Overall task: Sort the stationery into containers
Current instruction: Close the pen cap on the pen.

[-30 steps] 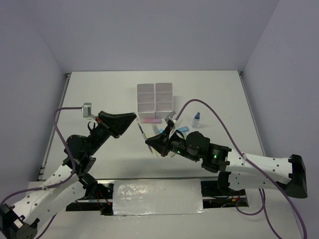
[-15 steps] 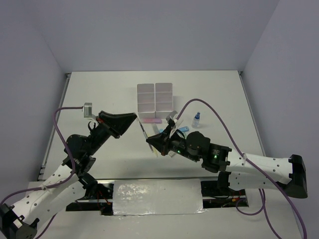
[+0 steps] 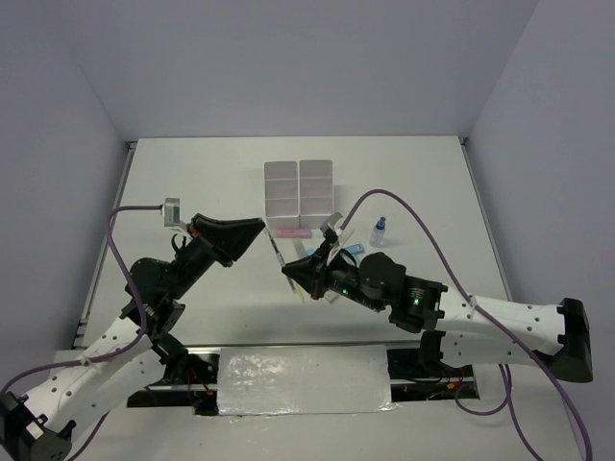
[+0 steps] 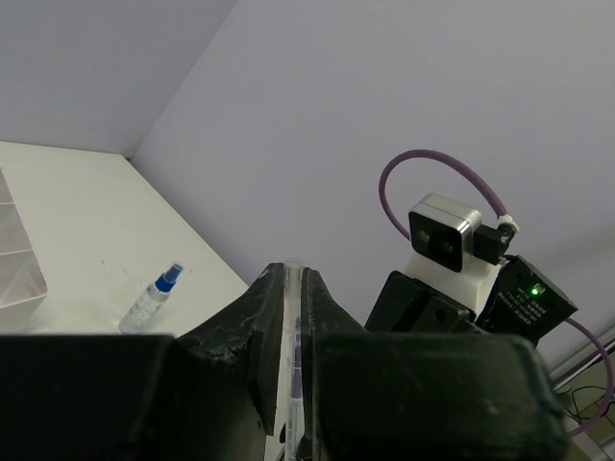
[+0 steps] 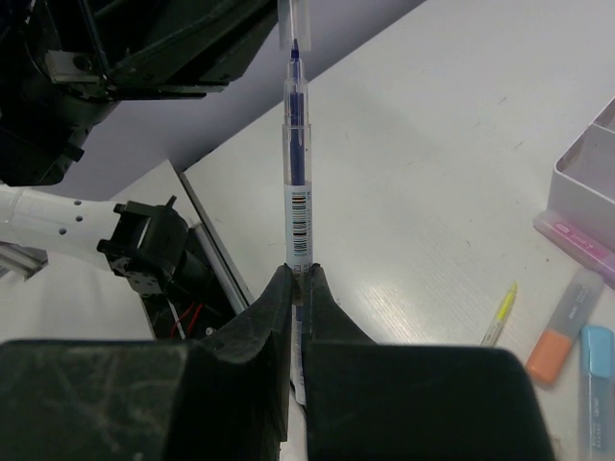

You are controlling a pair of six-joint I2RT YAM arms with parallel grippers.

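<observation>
- I work in a robotics lab test cell, not a home or a shop.
- A bare white table (image 3: 192, 192) stands boxed in by plain pale walls (image 3: 288, 67) on three sides.
- My two arms are bolted at its near edge: left base (image 3: 29, 432), right base (image 3: 572, 341).
- A purple cable (image 4: 432, 155) loops to a small camera (image 4: 442, 230) on my right wrist, near a green status light (image 4: 531, 291).

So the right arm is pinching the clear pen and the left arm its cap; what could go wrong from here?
1. The left tool grips the pen's clear cap and the right tool grips the pen; if either arm pulls before the other lets go, the thin pen could bend or slip.
2. If dropped, it would likely land short of the containers.
</observation>
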